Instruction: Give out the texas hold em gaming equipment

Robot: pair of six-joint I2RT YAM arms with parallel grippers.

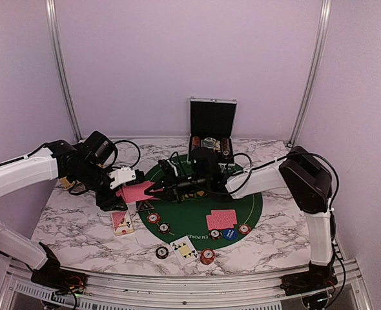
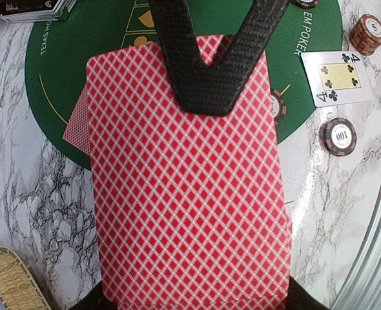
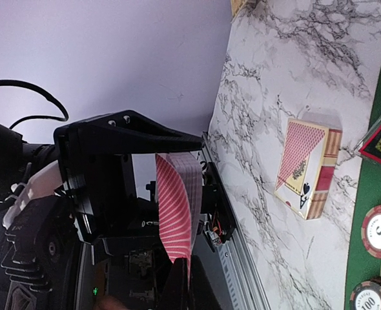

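The right pincer [image 2: 203, 97] is closed together on the free edge of the card deck [image 2: 190, 213], which the left pincer [image 1: 129, 189] clamps above the left rim of the green mat [image 1: 245, 201]. Hazard: the pinch may take several cards, or drag the whole deck loose, scattering cards off the mat onto the bench [image 1: 74, 219].

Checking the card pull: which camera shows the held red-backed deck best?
Left wrist: the deck fills the frame, its back pattern clear. Top external shows only a small pink patch; right wrist sees it nearly edge-on and bowed.
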